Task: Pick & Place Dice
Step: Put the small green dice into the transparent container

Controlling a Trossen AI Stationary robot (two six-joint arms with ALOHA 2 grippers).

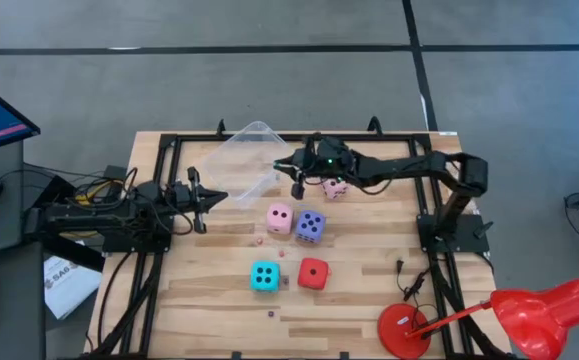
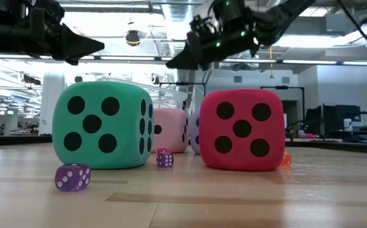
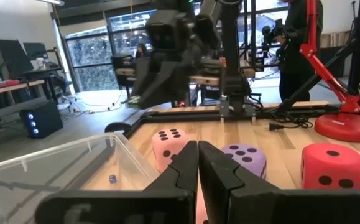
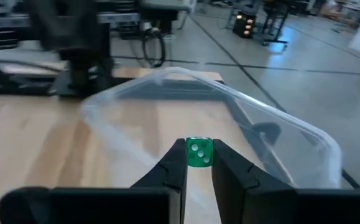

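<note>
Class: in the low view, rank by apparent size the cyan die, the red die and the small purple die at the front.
1. cyan die and red die: too alike to rank.
2. small purple die: clearly smallest, though nearest the camera.

Bright overhead light, blurred backgrounds

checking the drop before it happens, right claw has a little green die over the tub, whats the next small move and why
Probably open the right claw and let go. It is shut on the small green die, and the clear plastic tub lies just ahead of and below it; in the high view the claw sits at the tub's edge, so a slight reach forward first may be safer. The left claw waits shut at the tub's other side.
</note>
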